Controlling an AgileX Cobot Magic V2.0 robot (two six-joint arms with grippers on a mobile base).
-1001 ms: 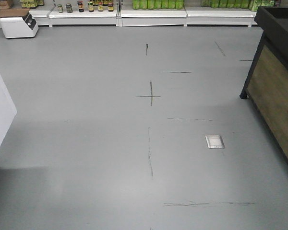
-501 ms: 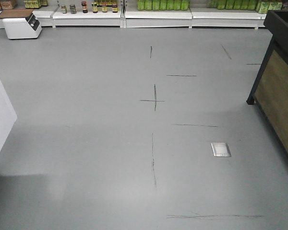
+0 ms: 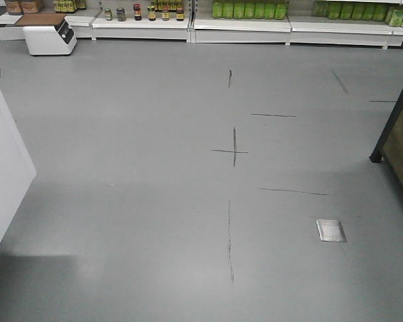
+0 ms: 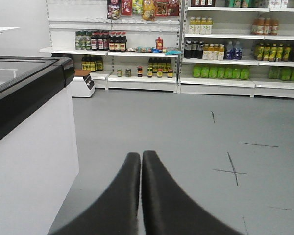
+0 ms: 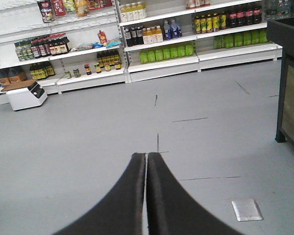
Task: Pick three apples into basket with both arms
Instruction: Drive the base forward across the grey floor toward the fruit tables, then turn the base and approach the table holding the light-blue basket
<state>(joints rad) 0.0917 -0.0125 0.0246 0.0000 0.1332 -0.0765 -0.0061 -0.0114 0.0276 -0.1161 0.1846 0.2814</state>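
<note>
- Left gripper [image 4: 140,155]: the two black wedge fingers [image 4: 122,196] are pressed together along their full length with nothing between them. Their long axis runs straight away from the left wrist camera, tips pointing over the floor toward the shelves.
- Right gripper [image 5: 146,156]: its fingers [image 5: 169,200] are likewise closed on each other and hold nothing. Their tips point down the aisle at the shelves.
- Apples and basket: in none of the three views, so their place and long axis cannot be told.
- Floor [image 3: 134,134]: plain grey, with thin dark lines and a drawn cross [image 3: 234,149] near the middle of the front view.
- Floor plate [image 3: 330,230]: small, square and metallic, set flush in the floor to the right of the cross; also in the right wrist view [image 5: 246,209].
- White cabinet [image 4: 29,147]: black-rimmed top, standing at the left edge of the left wrist view; its white side shows at the left of the front view [image 3: 3,168].
- Wood-panelled stand [image 5: 290,98]: black frame, at the right edge.
- Shelves [image 4: 215,81]: white, along the far wall, with a row of green bottles [image 4: 220,72] on the lowest level and dark and yellow bottles above.
- White box [image 3: 48,35]: brown-topped, on the floor just in front of the shelves at the left.
</note>
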